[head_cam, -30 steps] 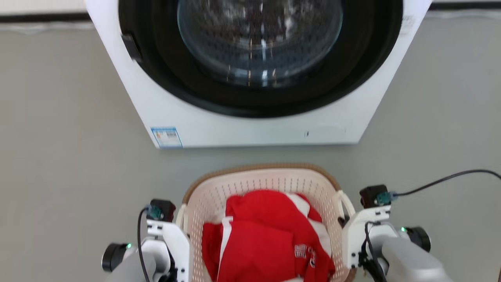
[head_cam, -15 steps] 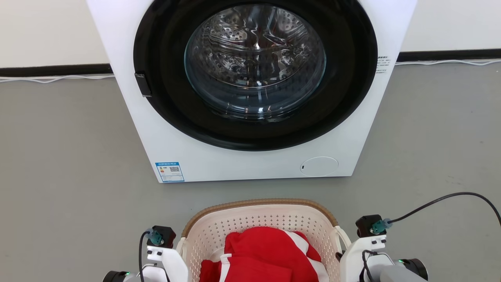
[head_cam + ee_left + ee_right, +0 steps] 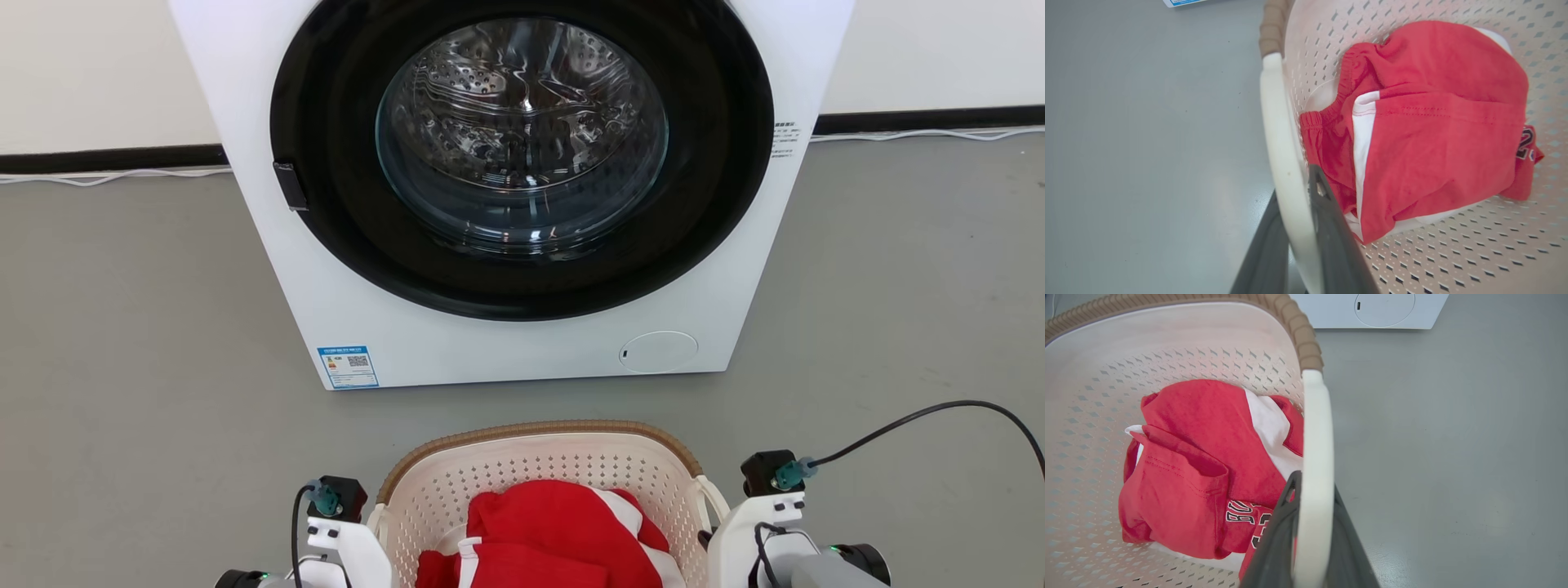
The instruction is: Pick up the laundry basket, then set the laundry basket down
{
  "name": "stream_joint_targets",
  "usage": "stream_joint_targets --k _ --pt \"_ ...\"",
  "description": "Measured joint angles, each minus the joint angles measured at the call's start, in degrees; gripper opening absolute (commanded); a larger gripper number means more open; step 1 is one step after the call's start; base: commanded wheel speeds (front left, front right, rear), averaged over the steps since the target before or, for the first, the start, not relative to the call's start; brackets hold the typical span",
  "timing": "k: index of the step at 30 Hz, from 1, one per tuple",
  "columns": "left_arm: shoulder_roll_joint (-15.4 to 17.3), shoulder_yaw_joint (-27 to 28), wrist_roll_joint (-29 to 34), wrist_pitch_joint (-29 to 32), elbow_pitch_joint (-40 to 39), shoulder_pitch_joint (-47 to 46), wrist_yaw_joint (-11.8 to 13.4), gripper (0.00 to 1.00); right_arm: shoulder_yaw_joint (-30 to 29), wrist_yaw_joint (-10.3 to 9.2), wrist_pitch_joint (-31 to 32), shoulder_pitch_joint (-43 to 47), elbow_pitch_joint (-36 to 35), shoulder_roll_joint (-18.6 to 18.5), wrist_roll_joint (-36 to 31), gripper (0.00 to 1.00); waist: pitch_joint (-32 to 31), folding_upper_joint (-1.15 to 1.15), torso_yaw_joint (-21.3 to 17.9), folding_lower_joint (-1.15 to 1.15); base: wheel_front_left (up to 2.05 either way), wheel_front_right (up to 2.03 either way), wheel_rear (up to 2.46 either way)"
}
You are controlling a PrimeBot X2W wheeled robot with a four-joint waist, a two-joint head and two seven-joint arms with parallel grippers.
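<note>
Here, at the bottom centre of the left wrist view, the left hand (image 3: 1294,188) is clamped on the left handle (image 3: 1278,122) of the laundry basket (image 3: 1453,261), one dark finger either side of the white bar; the right hand (image 3: 1314,486) pinches the right handle (image 3: 1316,428) the same way at the bottom of its own view; the basket sits at the bottom centre of the head view with a red garment (image 3: 555,523) inside; whether its base touches the floor (image 3: 122,327) I cannot tell. To my mind both arms should travel level and in step, so neither slim handle slips; set it down straight, short of the washing machine (image 3: 490,351) filling the upper frame, and let go only once the floor carries it.
</note>
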Motion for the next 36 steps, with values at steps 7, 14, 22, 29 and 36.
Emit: stream_joint_targets --k 7,14,22,29,36 --pt "0.12 -1.74 -1.18 -0.01 0.01 -0.23 0.0 0.0 1.41 0.0 -0.01 -0.34 0.52 0.0 1.63 0.0 -0.13 0.0 -0.06 0.0 0.0 0.0 0.0" --pt "0.27 -3.0 -2.1 -0.01 0.15 -0.37 0.0 0.0 2.46 0.0 -0.01 -0.35 0.52 0.0 2.89 0.0 0.03 0.0 -0.07 0.0 0.0 0.0 0.0" --pt "0.46 -4.63 -3.68 -0.01 0.34 -0.49 0.0 0.0 4.08 0.0 -0.01 -0.36 0.55 0.0 4.78 0.0 0.17 0.0 -0.46 0.0 0.0 0.0 0.0" --pt "0.53 -5.87 -4.52 -0.02 0.46 -1.35 0.0 0.0 4.98 0.0 -0.01 -0.56 0.78 0.0 5.84 0.0 0.34 0.0 -0.84 0.0 0.0 0.0 0.0" --pt "0.53 -6.99 -5.41 -0.02 0.66 -1.36 0.0 0.0 6.11 0.0 -0.08 -0.57 1.03 0.0 6.86 0.0 0.48 0.0 -0.81 0.0 0.0 0.0 0.0"
